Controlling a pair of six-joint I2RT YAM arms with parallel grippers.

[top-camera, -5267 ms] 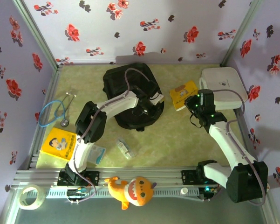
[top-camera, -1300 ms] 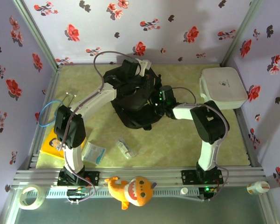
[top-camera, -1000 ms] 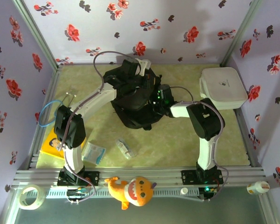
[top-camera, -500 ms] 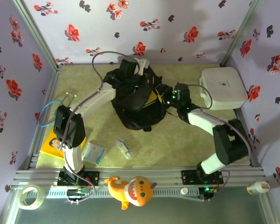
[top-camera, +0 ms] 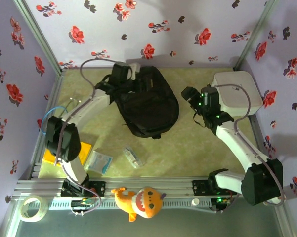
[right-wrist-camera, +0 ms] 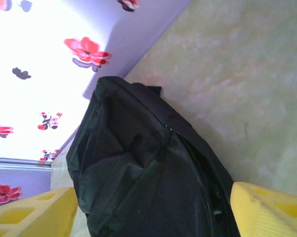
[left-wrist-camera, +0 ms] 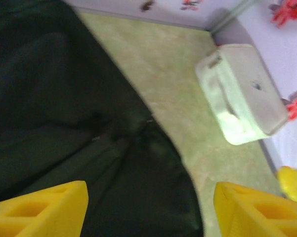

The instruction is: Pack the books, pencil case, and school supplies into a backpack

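One backpack (top-camera: 148,106), one yellow book (top-camera: 85,148), one pencil case (top-camera: 132,157), one white box (top-camera: 237,94)

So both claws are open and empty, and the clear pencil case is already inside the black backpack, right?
Not quite. The top view shows the pencil case lying on the table, outside the backpack on its near side. The left gripper and right gripper are indeed open and empty.
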